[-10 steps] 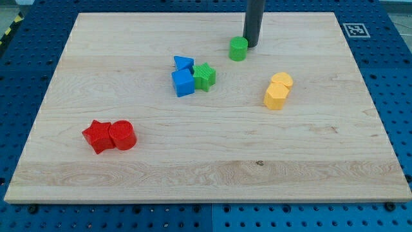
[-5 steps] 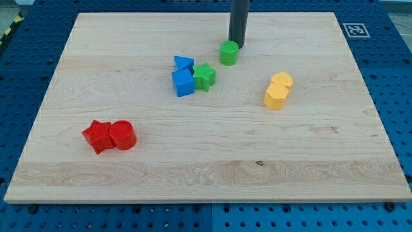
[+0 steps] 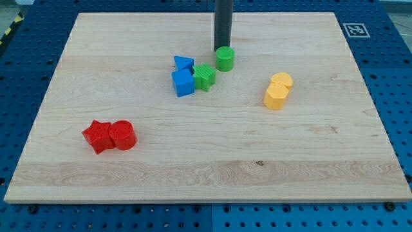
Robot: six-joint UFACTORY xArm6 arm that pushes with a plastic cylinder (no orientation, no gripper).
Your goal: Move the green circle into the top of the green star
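The green circle (image 3: pixel 224 59) sits just up and to the right of the green star (image 3: pixel 205 77), close to it, with a small gap or bare contact that I cannot tell apart. My tip (image 3: pixel 221 49) stands right behind the circle, at its top-left edge, touching it. The green star rests against a blue cube (image 3: pixel 183 82), with a blue triangle (image 3: pixel 183 63) just above the cube.
A yellow heart (image 3: pixel 282 80) and a yellow hexagon (image 3: pixel 275 96) sit together at the right. A red star (image 3: pixel 97 136) and a red cylinder (image 3: pixel 121 135) sit together at the lower left. A fiducial tag (image 3: pixel 355 29) marks the board's top right corner.
My tip has moved left and slightly down, pushing the green circle leftward and downward toward the green star. The other blocks have not moved.
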